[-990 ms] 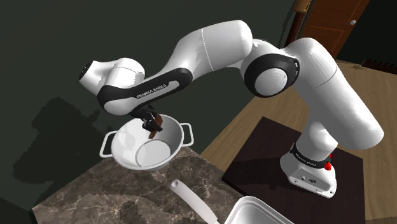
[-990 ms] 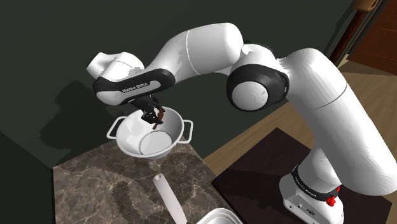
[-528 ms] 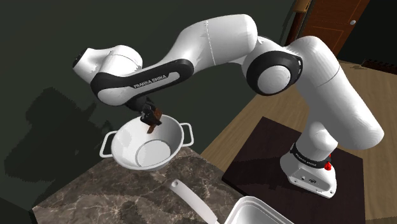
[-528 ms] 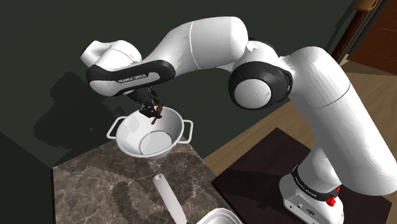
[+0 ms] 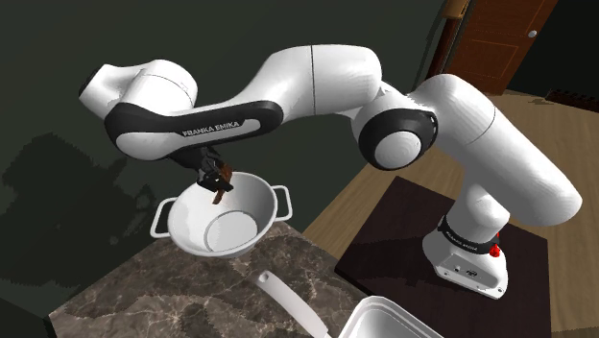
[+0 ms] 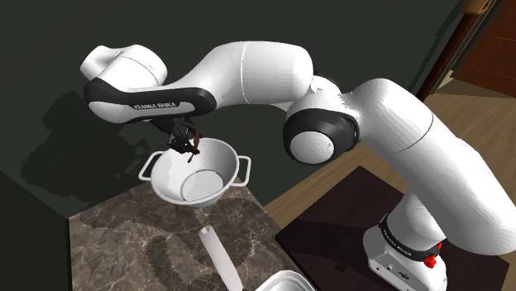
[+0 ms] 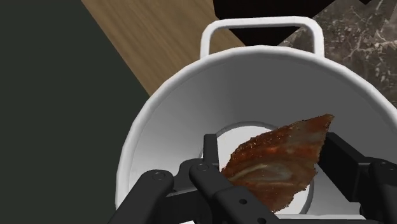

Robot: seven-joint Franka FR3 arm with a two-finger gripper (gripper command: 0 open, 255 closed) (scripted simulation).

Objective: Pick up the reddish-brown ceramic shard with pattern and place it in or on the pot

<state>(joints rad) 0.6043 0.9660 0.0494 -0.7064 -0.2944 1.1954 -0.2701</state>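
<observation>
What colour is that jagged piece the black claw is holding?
The shard is mottled reddish-brown with a pale streak; wrist view shows it best.

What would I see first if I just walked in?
The big white arm arching over the dark veined counter grabs the eye first. Its black gripper clasps a reddish-brown shard just above the white two-handled pot.

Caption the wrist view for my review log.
Black gripper clasps a reddish-brown patterned shard above the white pot, over its inside.
</observation>
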